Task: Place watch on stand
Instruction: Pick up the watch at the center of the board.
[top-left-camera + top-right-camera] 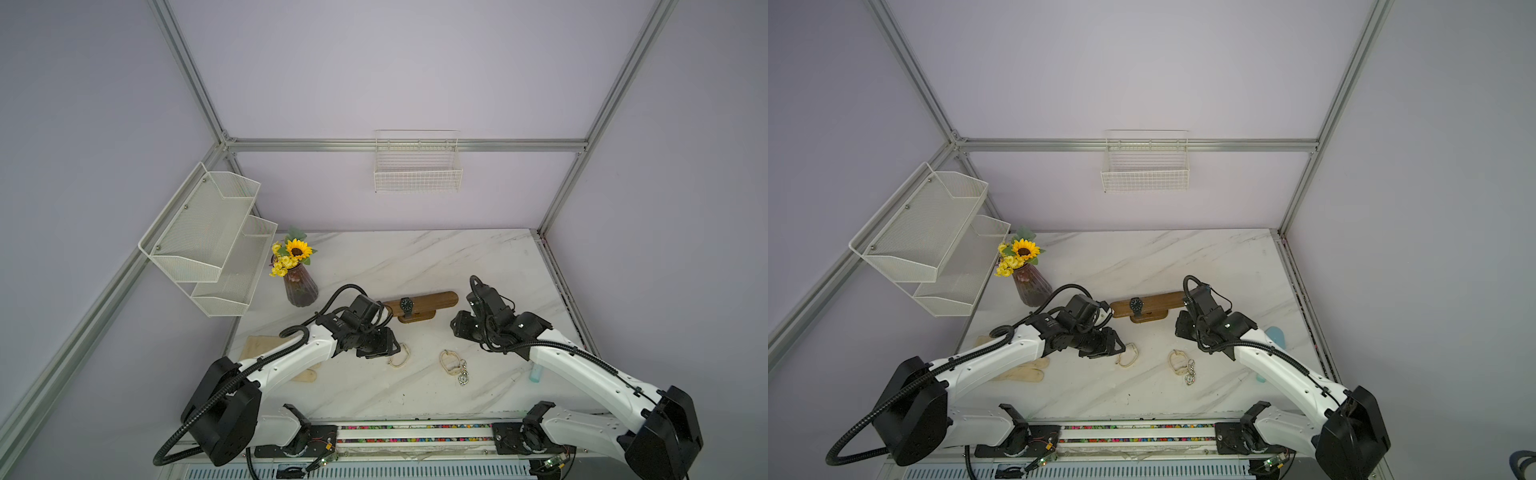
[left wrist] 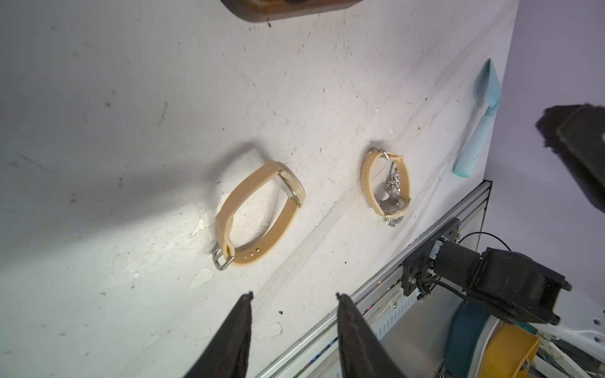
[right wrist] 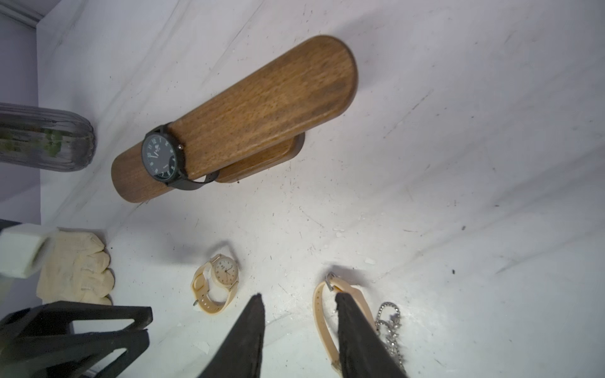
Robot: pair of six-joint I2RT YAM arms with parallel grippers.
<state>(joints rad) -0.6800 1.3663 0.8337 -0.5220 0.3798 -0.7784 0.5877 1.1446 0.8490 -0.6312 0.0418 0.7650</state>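
Hovering open and empty, the left gripper [image 2: 294, 294] faces a buckled beige-strapped watch [image 2: 258, 212] lying before the brown wooden bar stand [image 3: 262, 108], loop fit to slip over a rounded end; a black round watch [image 3: 160, 157] rings the bar. Right gripper [image 3: 298, 296] gapes empty.

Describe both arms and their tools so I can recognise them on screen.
The left arm and right arm have white shells, black joints and bases, and a black ribbed cable hose along each. The left tool and right tool are black, with two tapering fingers.
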